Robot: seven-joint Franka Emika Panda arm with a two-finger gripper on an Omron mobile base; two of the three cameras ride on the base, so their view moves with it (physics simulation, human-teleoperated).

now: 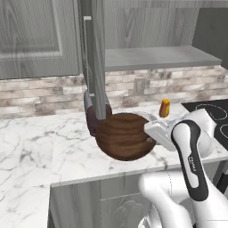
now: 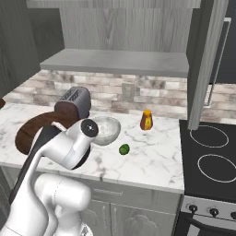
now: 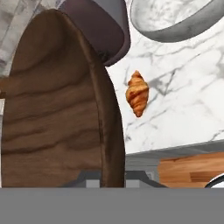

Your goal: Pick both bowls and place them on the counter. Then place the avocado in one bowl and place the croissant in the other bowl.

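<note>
The counter (image 1: 40,147) is the big white marble slab with grey veins, running under the brick backsplash and ending at the black stove (image 2: 209,156) on the right. Over its front part hangs the dark brown wooden bowl (image 1: 124,136), tipped up on edge so its ringed underside faces the left base camera; in the right base view it pokes out as a brown arc (image 2: 28,129) past the arm's elbow. The gripper (image 3: 114,177) has its fingers closed partway, held apart by the rim of that bowl, and in the hand view the rim runs straight down between the two tips with the bowl's inside spreading off to the left. The fingers themselves are mostly cut off at the bottom there, so exactly how deep the rim sits is hard to say. The toaster (image 2: 73,105) stands right behind the wooden bowl, partly hidden by it in the left base view. The pale marbled bowl (image 2: 105,130) sits upright on the counter just beside the toaster. An orange bottle thing (image 2: 146,120) stands further back. The croissant (image 3: 137,93) lies on the marble near the front edge, and the avocado (image 2: 124,149) sits just right of the pale bowl, not touching it.
</note>
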